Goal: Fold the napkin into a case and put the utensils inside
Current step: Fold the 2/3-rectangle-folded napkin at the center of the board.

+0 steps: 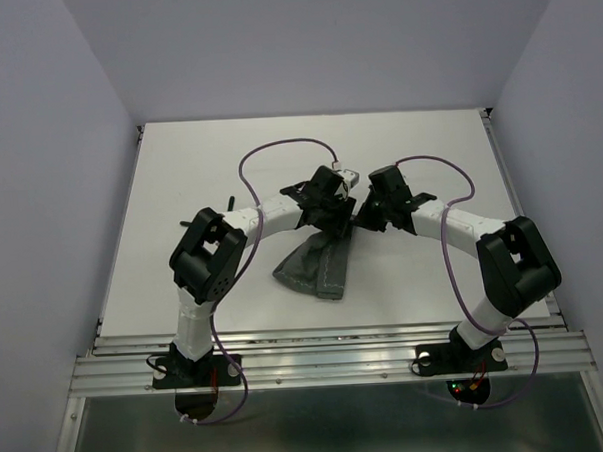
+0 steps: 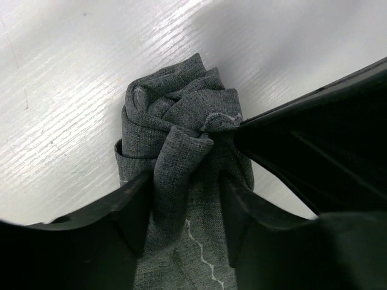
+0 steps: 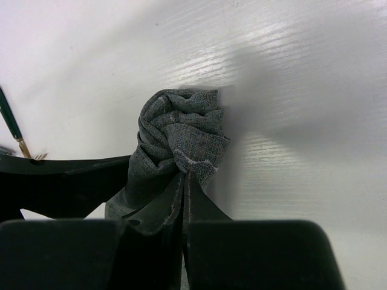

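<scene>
Left pincer point(image 2: 184, 208) closing and right pincer point(image 3: 183, 202) clamped on bunched napkin point(image 1: 318, 267) at middle of tabletop point(image 1: 229, 159). No case formed yet. Folding outstanding; insertion of utensil point(image 3: 23, 147), lying apart, likewise outstanding.

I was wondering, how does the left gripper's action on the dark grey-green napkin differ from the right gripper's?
The left gripper is closing on a thick bunch of the dark grey-green cloth napkin, jaws well apart; the right gripper pinches a thin fold, jaws almost closed. Both are at the same crumpled end.
</scene>
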`<state>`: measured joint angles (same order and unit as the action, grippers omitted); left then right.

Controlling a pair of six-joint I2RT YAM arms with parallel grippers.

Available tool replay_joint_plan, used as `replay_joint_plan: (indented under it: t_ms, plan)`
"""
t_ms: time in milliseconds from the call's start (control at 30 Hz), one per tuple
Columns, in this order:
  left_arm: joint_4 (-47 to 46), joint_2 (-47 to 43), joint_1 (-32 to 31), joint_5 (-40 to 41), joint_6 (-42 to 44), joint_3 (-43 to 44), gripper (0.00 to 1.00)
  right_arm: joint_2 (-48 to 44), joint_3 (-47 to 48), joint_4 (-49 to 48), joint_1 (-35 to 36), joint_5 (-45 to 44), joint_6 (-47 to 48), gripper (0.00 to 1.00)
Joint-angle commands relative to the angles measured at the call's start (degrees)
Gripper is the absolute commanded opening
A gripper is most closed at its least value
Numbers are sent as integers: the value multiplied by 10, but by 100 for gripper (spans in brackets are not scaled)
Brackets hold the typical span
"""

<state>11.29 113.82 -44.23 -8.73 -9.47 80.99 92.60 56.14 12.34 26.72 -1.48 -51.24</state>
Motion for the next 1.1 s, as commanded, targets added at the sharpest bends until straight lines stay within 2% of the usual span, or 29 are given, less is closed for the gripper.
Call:
replay_joint_plan:
  t_ms: [0,300,600,633,700,1067]
  plan:
    - [-26,-39,-3,-6,-10,-12,54,-4,-2,-28,4,3,-4,1]
    - [-40,-42,-3,-3,-27,-20,43,-2,-4,-30,4,9,-4,1]
    - [-51,-41,-3,-23,-40,-28,12,-1,-1,-33,4,9,-4,1]
    - [-51,-39,-3,-27,-41,-28,4,0,-1,-32,4,9,-4,1]
    - [-50,-33,-3,-33,-41,-28,0,-1,-2,-33,4,10,-5,1]
    - [-46,-2,-5,-58,-32,-22,0,-4,-4,-35,4,9,-6,1]
